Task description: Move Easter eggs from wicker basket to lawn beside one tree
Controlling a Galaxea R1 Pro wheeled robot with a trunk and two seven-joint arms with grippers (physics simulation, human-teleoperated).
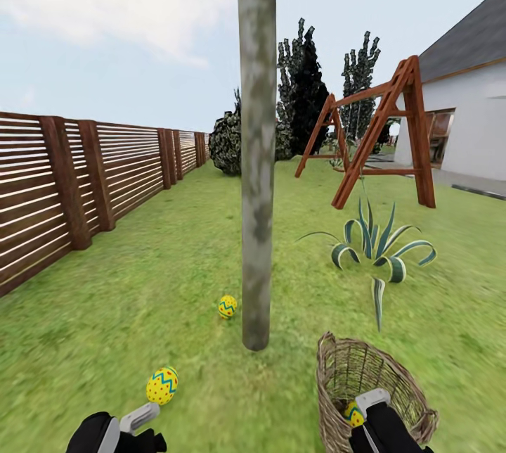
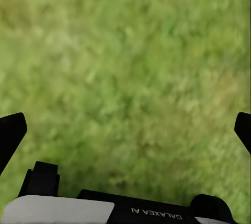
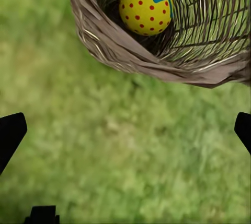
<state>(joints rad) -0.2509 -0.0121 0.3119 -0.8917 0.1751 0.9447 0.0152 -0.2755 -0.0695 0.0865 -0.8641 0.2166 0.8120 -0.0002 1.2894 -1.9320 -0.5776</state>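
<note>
**Right hand** (image 1: pixel 365 407): stood at the near rim of the basket, at 5 o'clock in the head view. Its dark fingertips (image 3: pixel 11 132) sat far apart at the wrist picture's edges, wide open, with nothing between them but grass.

**Left hand** (image 1: pixel 144 416): at 7 o'clock in the head view, fingers (image 2: pixel 10 130) equally spread over bare grass, empty.

**Round brown woven wicker basket** (image 1: pixel 337 368): rested on the grass just right of the trunk's foot. It held one small yellow egg with a blue-green zigzag band and red dots (image 3: pixel 146 6), lying against the inner wall near the braided rim.

**Second patterned egg** (image 1: pixel 162 385): appeared just above the left hand, at 1 o'clock from it. Whether it lay on the grass or hung in the air could not be told.

**Third patterned egg** (image 1: pixel 227 307): lay on the grass close beside the trunk, at its 9 o'clock.

**Tall tree with a slim mottled grey-green trunk** (image 1: pixel 257 157): rose mid-picture from the mottled green lawn (image 1: pixel 140 298).

**Step in hand (judgement)**: fetching the last egg. The right hand should pass over the rim and come down inside the basket, not against the loose weave. The fingers should straddle the egg at its widest part and close gently, since a round shell may squirt sideways. It should be set down near the trunk, clear of the other eggs.
</note>
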